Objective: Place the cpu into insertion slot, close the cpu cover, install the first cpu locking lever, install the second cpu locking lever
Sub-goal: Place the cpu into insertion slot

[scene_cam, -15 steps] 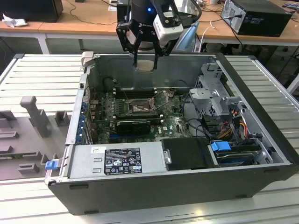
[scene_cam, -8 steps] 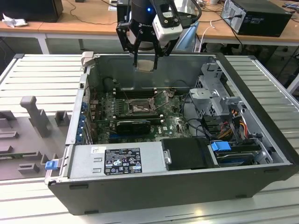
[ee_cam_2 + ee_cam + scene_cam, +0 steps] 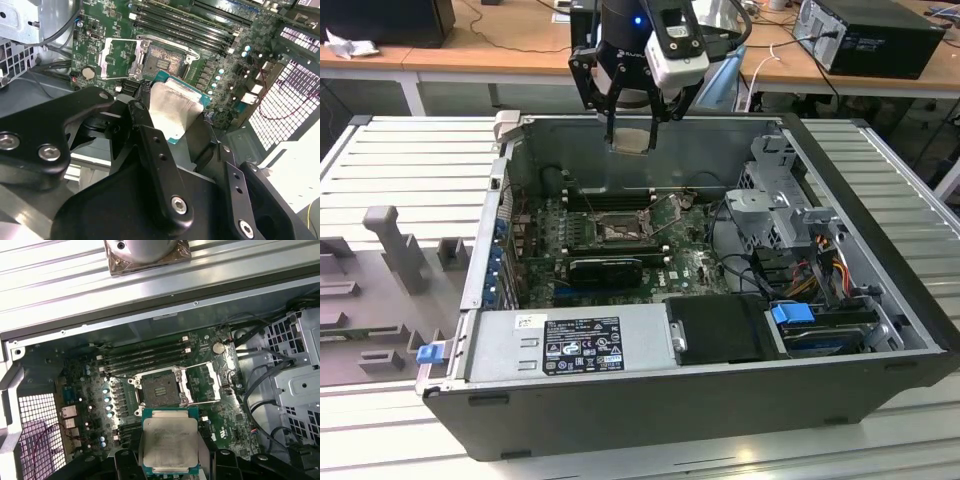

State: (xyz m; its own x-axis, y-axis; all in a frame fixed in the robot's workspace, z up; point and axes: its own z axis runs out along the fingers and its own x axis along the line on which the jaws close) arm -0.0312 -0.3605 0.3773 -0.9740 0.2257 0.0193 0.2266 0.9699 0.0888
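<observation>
My gripper (image 3: 632, 132) hangs over the back of the open computer case, shut on the cpu (image 3: 632, 139), a flat square chip with a silver-grey face. In both wrist views the cpu (image 3: 170, 442) (image 3: 175, 107) sits between the black fingers (image 3: 141, 112), above the green motherboard (image 3: 225, 415). The insertion slot (image 3: 160, 389) (image 3: 164, 57) (image 3: 619, 230) lies bare below, its dark pin field showing. Its cpu cover (image 3: 205, 382) (image 3: 117, 57) is swung open and rests beside the slot.
The case walls (image 3: 650, 400) ring the motherboard. A grey power supply (image 3: 570, 345) fills the near side; a metal drive cage (image 3: 775, 200) with cables stands at the exterior view's right. Long black memory slots (image 3: 145, 357) run behind the socket. A grey foam tray (image 3: 380, 280) lies outside, left.
</observation>
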